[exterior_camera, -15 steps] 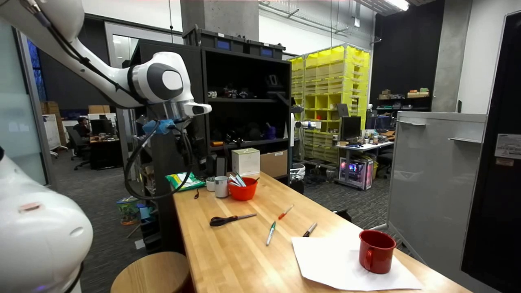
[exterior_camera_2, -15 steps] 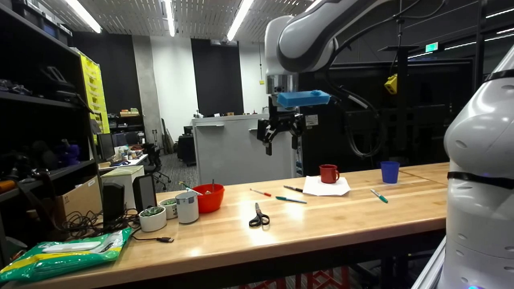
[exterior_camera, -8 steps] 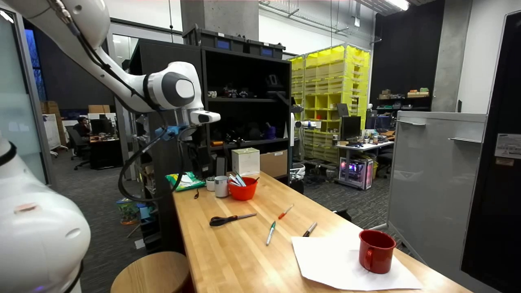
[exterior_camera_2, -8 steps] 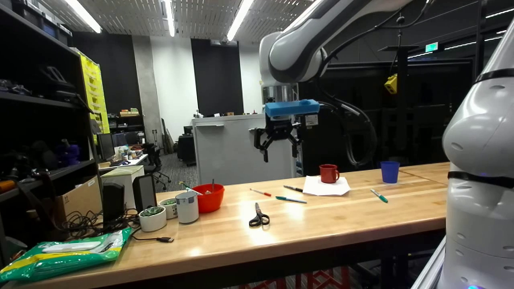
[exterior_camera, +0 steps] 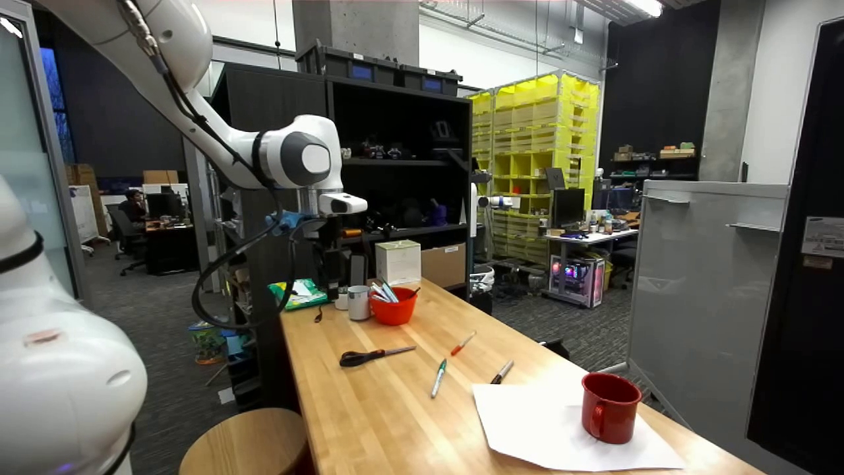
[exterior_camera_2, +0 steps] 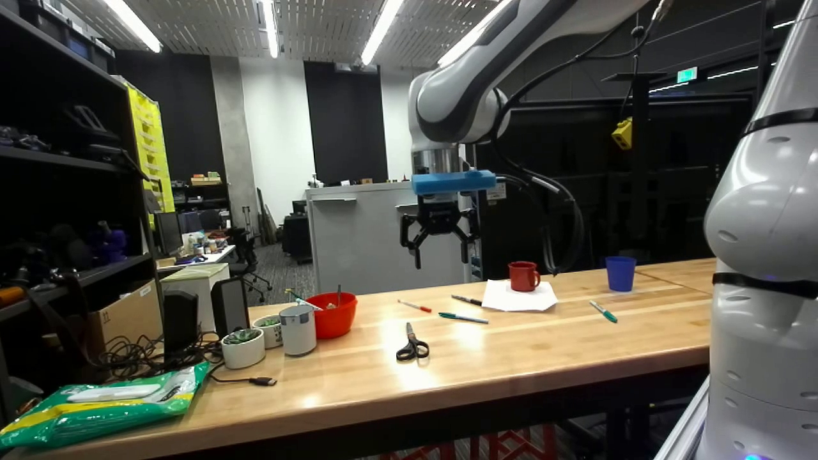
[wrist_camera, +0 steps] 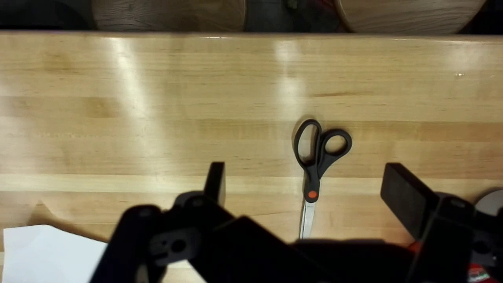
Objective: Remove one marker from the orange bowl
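The orange bowl [exterior_camera_2: 337, 319] stands at the far end of the table in one exterior view and toward the left end in the other. Several markers [exterior_camera: 384, 292] lean inside it, their upper ends above the rim. My gripper [exterior_camera_2: 441, 257] hangs open in the air, well above the table and to the bowl's right in that exterior view. Between its fingers [wrist_camera: 406, 196] there is nothing held; the wrist view looks down past them onto scissors. Only slivers of the bowl [wrist_camera: 415, 247] show at lower right there, mostly covered by a finger. Against the black shelf the gripper is hard to make out in an exterior view.
Beside the bowl stand a grey-white cup [exterior_camera_2: 298, 330] and small potted plants [exterior_camera_2: 243, 348]. Scissors [exterior_camera_2: 413, 345], loose pens [exterior_camera_2: 463, 317], a red mug [exterior_camera_2: 524, 276] on white paper [exterior_camera: 547, 429] and a blue cup [exterior_camera_2: 620, 273] are spread along the table.
My gripper has come down and turned somewhat, shifting a little left in an exterior view that shows its jaws. It stays open. The bowl and the table objects have not moved.
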Robot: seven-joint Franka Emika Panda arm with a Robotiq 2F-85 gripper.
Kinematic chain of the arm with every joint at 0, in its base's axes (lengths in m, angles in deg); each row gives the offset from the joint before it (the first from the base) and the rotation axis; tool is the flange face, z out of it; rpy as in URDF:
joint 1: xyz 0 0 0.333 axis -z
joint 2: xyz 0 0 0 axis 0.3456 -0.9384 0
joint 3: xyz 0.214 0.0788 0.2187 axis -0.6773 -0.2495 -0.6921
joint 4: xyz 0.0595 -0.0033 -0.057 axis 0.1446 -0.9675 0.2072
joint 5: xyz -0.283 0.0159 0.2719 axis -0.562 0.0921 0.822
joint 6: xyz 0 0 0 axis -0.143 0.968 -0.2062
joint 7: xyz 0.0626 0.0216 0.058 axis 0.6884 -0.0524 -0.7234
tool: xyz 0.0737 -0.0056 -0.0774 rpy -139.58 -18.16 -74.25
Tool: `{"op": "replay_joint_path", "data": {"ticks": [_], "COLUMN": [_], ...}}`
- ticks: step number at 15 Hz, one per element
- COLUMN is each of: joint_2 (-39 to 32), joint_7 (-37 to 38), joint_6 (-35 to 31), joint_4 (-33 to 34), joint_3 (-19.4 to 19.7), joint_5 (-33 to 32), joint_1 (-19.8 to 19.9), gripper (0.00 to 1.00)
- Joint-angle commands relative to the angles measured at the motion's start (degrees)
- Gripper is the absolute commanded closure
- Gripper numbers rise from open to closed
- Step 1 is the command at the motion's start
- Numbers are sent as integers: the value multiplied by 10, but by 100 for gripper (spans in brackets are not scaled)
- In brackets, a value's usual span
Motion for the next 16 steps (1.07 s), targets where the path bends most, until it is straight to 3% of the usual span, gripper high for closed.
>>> {"op": "replay_joint_path", "data": {"ticks": [1,5,16], "joint_2": [-22,-27,-26], "joint_7": [4,8,1], "joint_6": [-5,-33,-31], "joint_4": [13,7,5], "joint_3": [16,25,29], "joint_5": [15,2,0], "joint_1": [-6,-3,-4], "gripper": [0,0,0]}}
